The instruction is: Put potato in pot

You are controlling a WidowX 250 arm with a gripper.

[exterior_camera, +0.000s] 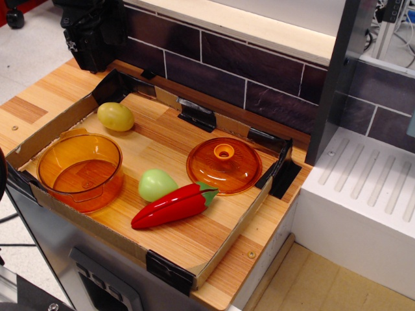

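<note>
Just potato (115, 116), behind pot (80, 171), apart

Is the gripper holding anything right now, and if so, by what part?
Nothing is held. The potato lies free on the tray floor behind the empty pot. The dark gripper sits at the top left, its jaws not visible.

One potato (115, 116), one pot (80, 171), one lid (224, 165), one mint-green toy (156, 184) and one red pepper (174, 205).
</note>
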